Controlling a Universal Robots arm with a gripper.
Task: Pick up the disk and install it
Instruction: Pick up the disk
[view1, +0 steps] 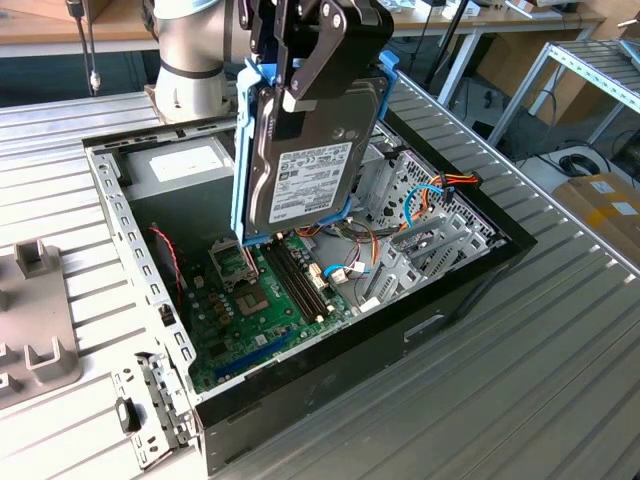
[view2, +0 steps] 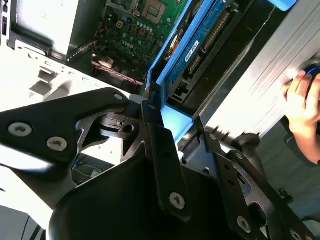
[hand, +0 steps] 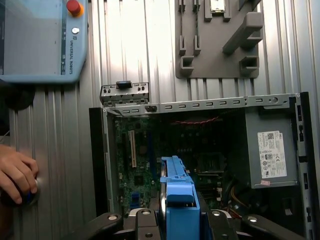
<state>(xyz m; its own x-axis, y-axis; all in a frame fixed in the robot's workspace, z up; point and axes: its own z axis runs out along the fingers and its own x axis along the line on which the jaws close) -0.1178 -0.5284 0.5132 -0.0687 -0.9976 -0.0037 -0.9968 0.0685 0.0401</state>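
At the lower edge of the exterior view the ribbed metal table (view1: 480, 400) carries the open computer case (view1: 300, 400). Its green motherboard (view1: 250, 330) lies bare in the middle, and the metal drive cage (view1: 400, 175) stands at centre right. Above them, in the upper middle, the end effector (view1: 305, 90) is clamped on the blue carrier of the disk (view1: 310, 160), which hangs on edge, label outward, clear of the case. Doing this well likely means a firm grip, squaring the drive to the cage and avoiding the loose cables (view1: 455, 183). Farther back, upper left, sits the grey power supply (view1: 180, 165).
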